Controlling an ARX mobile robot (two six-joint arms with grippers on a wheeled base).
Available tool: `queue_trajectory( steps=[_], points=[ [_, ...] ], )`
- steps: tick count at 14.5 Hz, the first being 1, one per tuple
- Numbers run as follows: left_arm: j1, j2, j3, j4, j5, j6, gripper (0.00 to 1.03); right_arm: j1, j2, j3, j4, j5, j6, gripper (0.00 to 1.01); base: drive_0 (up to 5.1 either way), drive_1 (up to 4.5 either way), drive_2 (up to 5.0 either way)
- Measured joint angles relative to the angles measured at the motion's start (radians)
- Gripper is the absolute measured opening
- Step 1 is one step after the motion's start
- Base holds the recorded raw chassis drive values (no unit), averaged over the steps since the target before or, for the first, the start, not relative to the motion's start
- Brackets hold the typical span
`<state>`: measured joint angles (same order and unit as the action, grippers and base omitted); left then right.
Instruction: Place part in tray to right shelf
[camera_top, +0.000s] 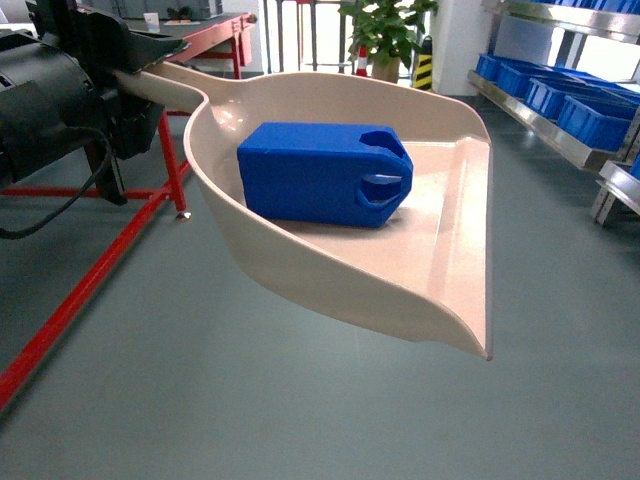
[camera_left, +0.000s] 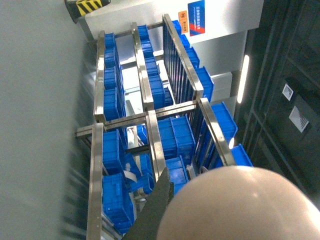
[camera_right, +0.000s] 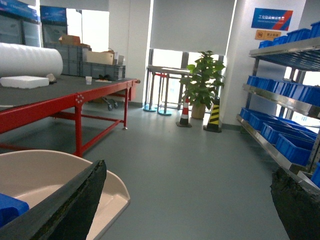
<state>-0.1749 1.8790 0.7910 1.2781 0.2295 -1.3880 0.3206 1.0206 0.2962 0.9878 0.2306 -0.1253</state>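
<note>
The beige tray (camera_top: 400, 270) hangs in the air over the floor, tilted, with its flat lip toward the right. Inside it the blue part (camera_top: 320, 170) lies on its side, slotted end facing the lip. My left gripper (camera_top: 150, 80) is shut on the tray's handle (camera_left: 240, 205); one dark finger (camera_left: 159, 202) shows beside it. My right gripper (camera_right: 187, 200) stands open and holds nothing, just right of the tray (camera_right: 45, 175), where a corner of the part (camera_right: 7, 207) shows. The right shelf (camera_top: 560, 135) stands apart at the right edge.
Blue crates (camera_top: 590, 120) fill the steel shelf (camera_right: 280, 100) on several levels. A red-framed table (camera_top: 100, 265) runs along the left. At the back stand a potted plant (camera_right: 200, 82), a traffic cone (camera_right: 184, 114) and a striped post (camera_right: 215, 112). Grey floor lies between.
</note>
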Motion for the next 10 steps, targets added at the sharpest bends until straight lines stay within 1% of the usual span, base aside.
queue_trajectory(
  steps=[10],
  points=[
    [0.0,0.0,0.0,0.0,-0.001,0.0,0.12,0.0,0.001,0.002,-0.003,0.0,0.0,0.98,0.0,4.36,-4.3]
  ],
)
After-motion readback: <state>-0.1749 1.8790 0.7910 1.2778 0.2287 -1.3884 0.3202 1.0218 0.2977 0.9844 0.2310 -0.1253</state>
